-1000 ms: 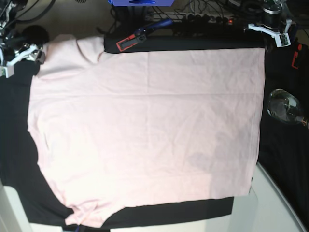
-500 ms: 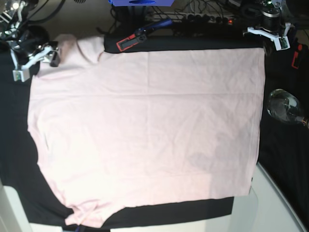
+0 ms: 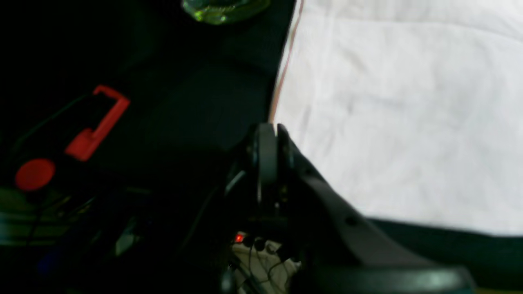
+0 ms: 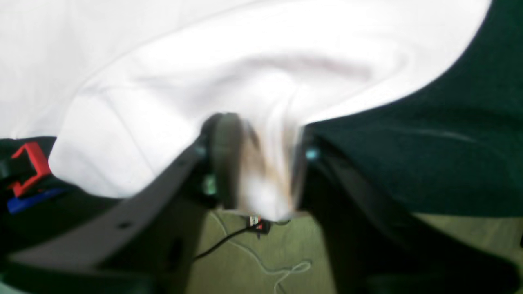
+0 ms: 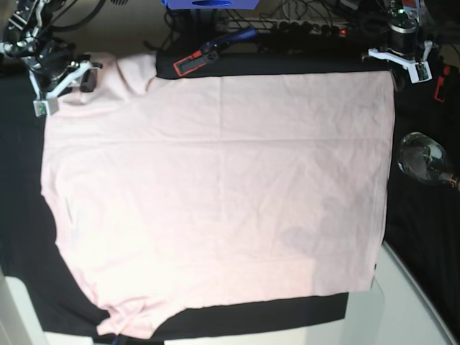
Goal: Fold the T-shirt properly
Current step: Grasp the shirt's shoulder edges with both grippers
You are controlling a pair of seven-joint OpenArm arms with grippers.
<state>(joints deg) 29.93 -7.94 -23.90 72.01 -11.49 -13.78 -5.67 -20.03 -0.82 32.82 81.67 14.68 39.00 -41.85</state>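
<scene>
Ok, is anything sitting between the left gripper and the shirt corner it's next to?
Nothing visible. In the left wrist view the left gripper, jaws together, sits right at the T-shirt hem corner, with only black table cloth around it. The glass bottle and red clamp lie off to the side.

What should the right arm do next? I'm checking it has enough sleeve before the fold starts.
Probably finish closing the right gripper before lifting. In the right wrist view a bunch of the T-shirt sleeve sits between its fingers, which look partly open, blurred. The left gripper is shut at the hem corner, not clearly pinching cloth.
</scene>
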